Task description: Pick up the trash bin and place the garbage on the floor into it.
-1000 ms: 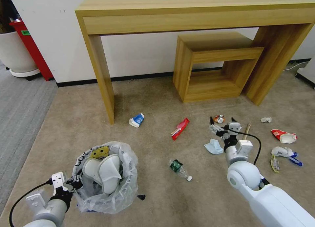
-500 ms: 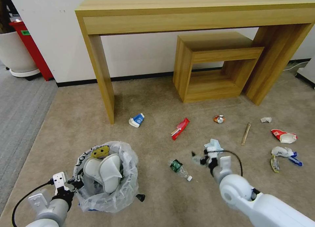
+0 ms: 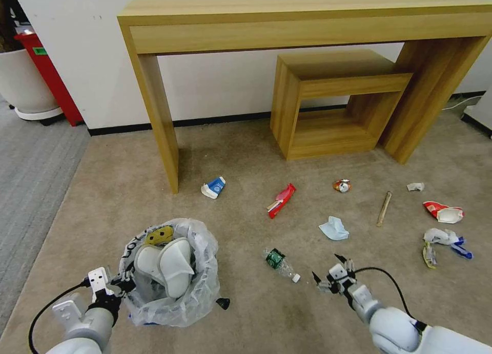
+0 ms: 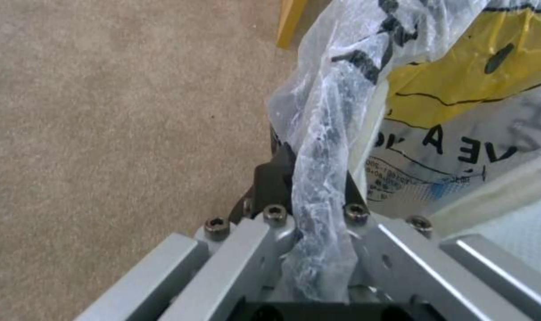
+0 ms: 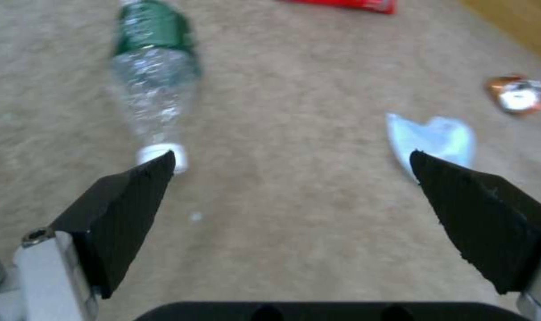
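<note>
Gripping the bagged rim of the trash bin (image 3: 169, 272), the left gripper (image 3: 122, 284) has its jaws closed on the crinkly liner at the bin's near-left edge; the left wrist view shows the twisted plastic pinched between its black fingers (image 4: 271, 178). Two white slippers (image 3: 166, 264) and the liner's printed yellow patch show inside the bin, which is on the beige carpet floor (image 3: 236, 154) near the robot's left. The right gripper (image 3: 328, 269) hovers low over the floor with its jaws spread wide and nothing in them, just right of the green-label plastic bottle (image 3: 281, 264) and nearer the robot than the pale blue mask (image 3: 333, 228). Farther off lie a red wrapper (image 3: 281, 200), a blue-white carton (image 3: 213, 187), a crushed can (image 3: 342, 185) and a wooden stick (image 3: 384, 208), before the wooden desk (image 3: 307, 21).
</note>
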Tool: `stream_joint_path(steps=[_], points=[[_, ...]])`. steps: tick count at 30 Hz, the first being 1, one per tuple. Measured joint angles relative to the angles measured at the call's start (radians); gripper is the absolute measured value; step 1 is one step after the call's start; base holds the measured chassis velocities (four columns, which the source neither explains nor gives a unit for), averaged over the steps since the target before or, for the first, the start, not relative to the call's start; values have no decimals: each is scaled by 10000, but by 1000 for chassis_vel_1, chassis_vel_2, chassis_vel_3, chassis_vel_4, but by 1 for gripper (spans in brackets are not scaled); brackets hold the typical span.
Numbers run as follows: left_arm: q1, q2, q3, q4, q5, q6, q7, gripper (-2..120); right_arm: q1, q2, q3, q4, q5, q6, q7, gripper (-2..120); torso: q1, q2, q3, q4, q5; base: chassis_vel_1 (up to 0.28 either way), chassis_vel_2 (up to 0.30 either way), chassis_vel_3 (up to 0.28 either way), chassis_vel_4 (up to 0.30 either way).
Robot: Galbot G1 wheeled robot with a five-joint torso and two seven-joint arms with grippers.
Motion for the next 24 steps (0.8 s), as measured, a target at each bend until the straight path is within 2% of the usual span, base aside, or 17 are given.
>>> stream_joint_path(steps=[2, 3, 5, 11, 15, 24], points=[[24, -29, -2, 4, 16, -2, 4, 1, 190, 490, -423, -852, -276, 809, -462, 100, 0, 0, 0, 1, 4, 0, 0, 0, 0], [24, -29, -2, 4, 16, -2, 4, 1, 190, 490, -423, -852, -276, 809, -462, 100, 0, 0, 0, 1, 4, 0, 0, 0, 0], [51, -82, -5, 2, 17, -3, 4, 1, 433, 1033, -834, -1522, -400, 1219, -753, 100, 0, 0, 0, 2, 2, 0, 0, 0, 0], [105, -225, 1, 10, 84, -50, 23, 1, 687, 2026, -1177, -2372, -414, 1440, -826, 100, 0, 0, 0, 3, 0, 0, 0, 0, 0], [177, -240, 1, 17, 128, -69, 43, 1, 731, 2415, -1123, -2879, -492, 1550, -827, 100, 0, 0, 0, 2, 2, 0, 0, 0, 0], [188, -246, 40, 56, 151, -73, 59, 1, 833, 2789, -866, -3616, -618, 1697, -898, 100, 0, 0, 0, 2, -1, 0, 0, 0, 0]])
